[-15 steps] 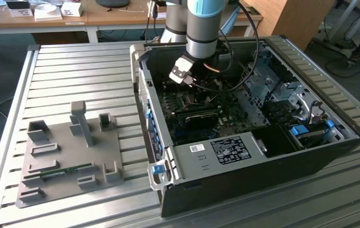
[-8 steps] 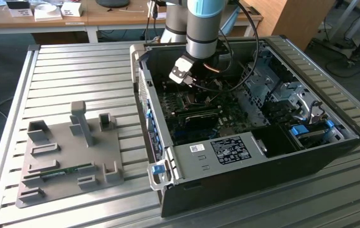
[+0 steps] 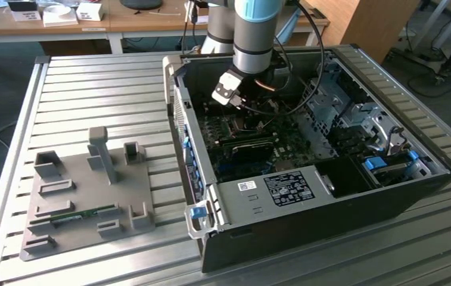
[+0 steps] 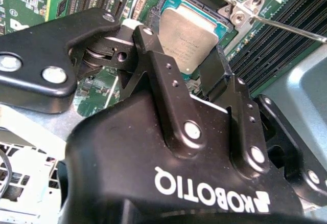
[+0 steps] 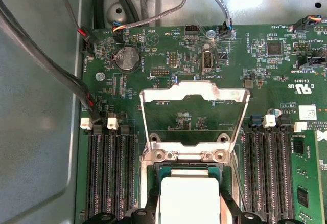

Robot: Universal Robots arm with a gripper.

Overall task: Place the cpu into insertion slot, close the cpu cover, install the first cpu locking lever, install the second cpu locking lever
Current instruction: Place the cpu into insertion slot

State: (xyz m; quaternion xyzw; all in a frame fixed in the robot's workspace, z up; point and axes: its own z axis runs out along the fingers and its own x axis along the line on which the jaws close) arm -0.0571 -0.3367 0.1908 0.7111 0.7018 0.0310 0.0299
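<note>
The cpu (image 4: 186, 29), a flat square chip with a silvery top and green edge, sits low over the insertion slot (image 5: 153, 170) on the green motherboard (image 5: 265, 70). My gripper (image 4: 180, 50) is shut on the cpu, one black finger against each of two opposite sides. In the first wrist view the cpu (image 5: 188, 196) lies just below the hinge screws. The cpu cover (image 5: 194, 98) stands open, tipped back from its hinge. A thin metal locking lever (image 4: 288, 28) sticks out free beside the slot. In the exterior view the gripper (image 3: 245, 107) reaches down inside the computer case (image 3: 313, 196).
Long black memory slots (image 5: 110, 173) flank the socket on both sides. Cable bundles (image 5: 46, 55) run along the case wall. On the slatted table, a grey fixture plate (image 3: 82, 179) at the exterior view's left holds a green memory stick (image 3: 74, 215).
</note>
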